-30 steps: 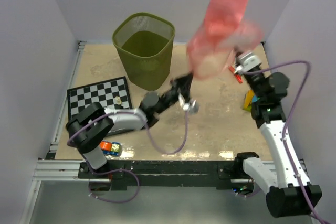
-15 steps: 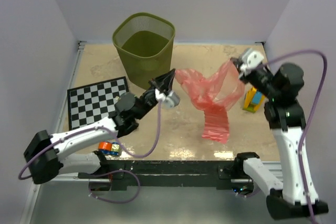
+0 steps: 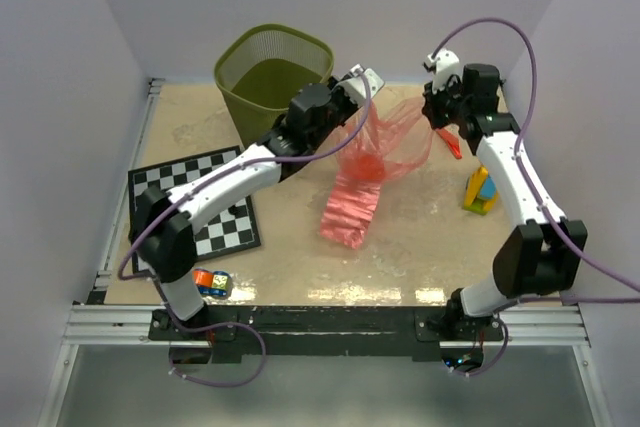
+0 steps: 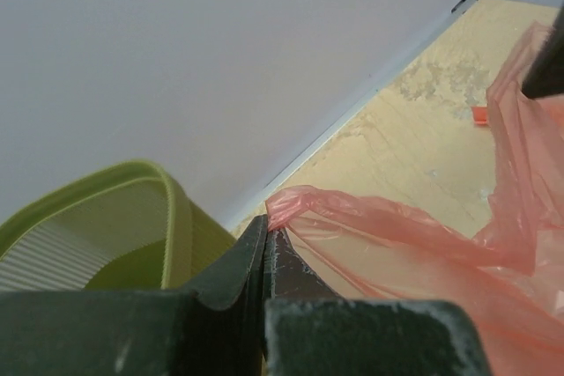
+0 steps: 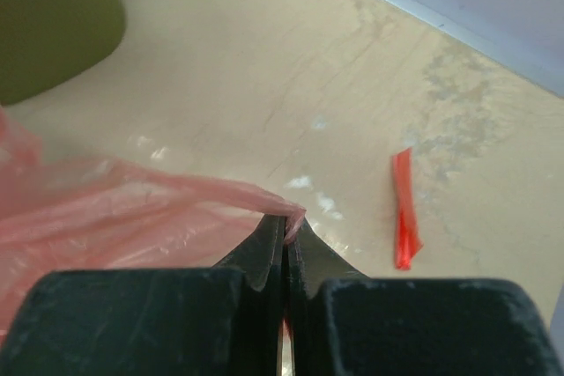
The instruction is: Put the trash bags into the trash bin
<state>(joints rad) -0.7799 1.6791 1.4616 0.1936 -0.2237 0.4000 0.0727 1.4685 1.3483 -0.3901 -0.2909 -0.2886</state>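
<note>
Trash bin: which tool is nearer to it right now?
Left. The left tool pinches the bag right beside the bin; the right tool holds the bag's other edge, farther off to the right.

Bright, even, diffuse light from overhead. Soft, short shadows beneath both arms on the table [image 3: 290, 247], with pale glare streaks along its near edge. Crisp throughout in the top view, with walls leaning outward toward the corners. Light glowing through the translucent trash bag [image 3: 390, 142]. In the wrist views, blurred and dark up close at the left gripper [image 4: 267, 231] and right gripper [image 5: 285, 228], sharper farther off; trash bin [image 4: 132, 209] slightly soft.
</note>
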